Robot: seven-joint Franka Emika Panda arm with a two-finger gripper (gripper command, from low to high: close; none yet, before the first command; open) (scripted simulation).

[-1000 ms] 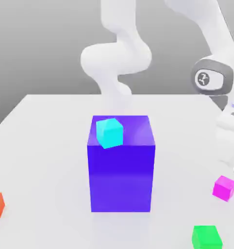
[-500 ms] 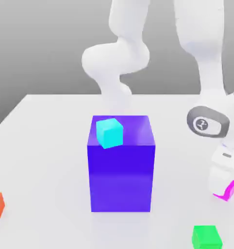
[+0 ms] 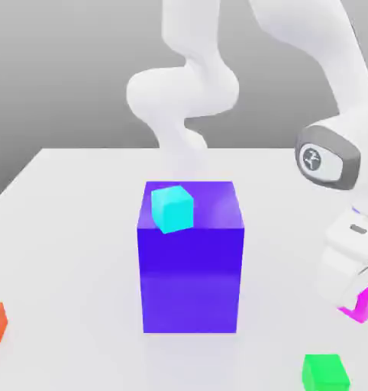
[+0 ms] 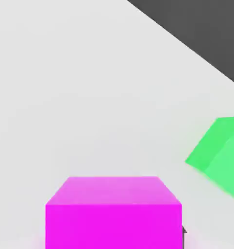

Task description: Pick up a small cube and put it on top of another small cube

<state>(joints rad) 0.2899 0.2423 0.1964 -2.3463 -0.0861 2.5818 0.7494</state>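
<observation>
With the gripper [image 3: 364,299] clamped shut on the pink cube [image 3: 366,302] at four o'clock of the blue block [image 3: 190,260], lift straight, then carry it level to the cyan cube [image 3: 172,208].

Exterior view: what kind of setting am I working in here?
Most likely a simulated tabletop test scene, not a real room. A plain white table sits before a featureless grey backdrop, and on it are only flat-coloured blocks, among them a big blue-violet block, a cyan cube and a green cube.
</observation>
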